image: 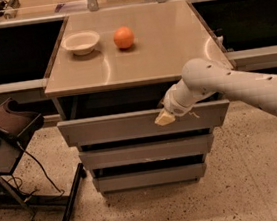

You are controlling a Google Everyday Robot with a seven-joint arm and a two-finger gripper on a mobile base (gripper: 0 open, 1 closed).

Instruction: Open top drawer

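The top drawer point(115, 127) is the widest grey metal front under the tan countertop, with small white scratch marks right of centre. It stands pulled out a little, with a dark gap behind its upper edge. My gripper point(163, 118) is at the end of the white arm coming in from the right. Its cream fingertip rests at the drawer front's upper edge, right of centre.
Two narrower grey drawer fronts point(146, 152) sit below. On the countertop point(137, 57) stand a white bowl point(81, 42) and an orange point(123, 37). A dark stand with cables point(12, 148) is on the floor at the left. Dark cabinets flank the unit.
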